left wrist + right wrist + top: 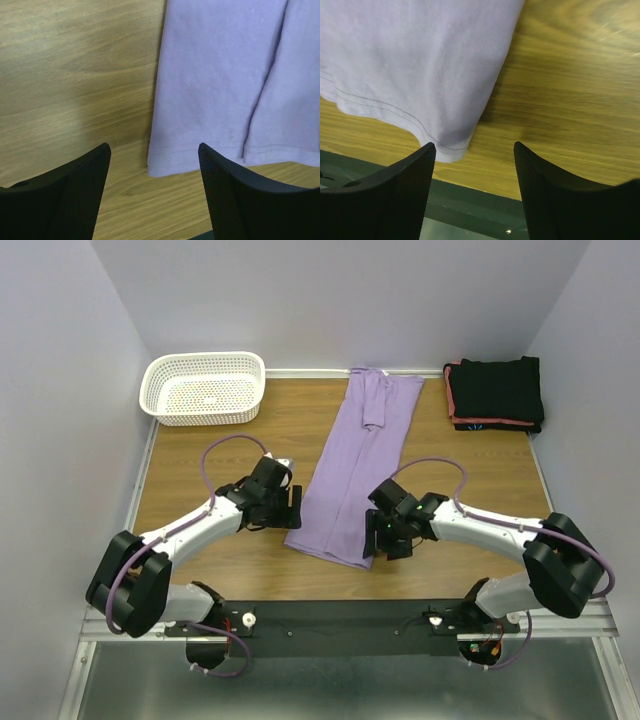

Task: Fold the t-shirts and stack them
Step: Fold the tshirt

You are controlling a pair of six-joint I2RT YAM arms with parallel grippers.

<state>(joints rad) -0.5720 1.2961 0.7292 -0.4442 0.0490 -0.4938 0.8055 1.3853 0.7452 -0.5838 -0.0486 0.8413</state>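
Nearest the arm bases, the left gripper (154, 146) hangs over the table (500, 480) with its jaws released and nothing between them. In its wrist view the near left corner of the lavender shirt (355, 465) lies just past the fingertips, toward 1 o'clock. The right gripper (474, 144) is likewise spread and empty, and the shirt's near right corner lies by its left finger, at 10 o'clock in that view. Whether either gripper touches the cloth cannot be told.

From above, the two grippers flank the shirt's near end, the left at its 9 o'clock and the right at its 3 o'clock. The shirt lies flat as a long narrow strip, running from 6 o'clock on the table up toward 12, leaning slightly right, with a sleeve (372, 402) folded over its far end.

At the far edge, a white basket (160, 400) stands at 11 o'clock. The folded black shirts (497, 390) are stacked at 1 o'clock, with a coral-red edge showing on their left side.
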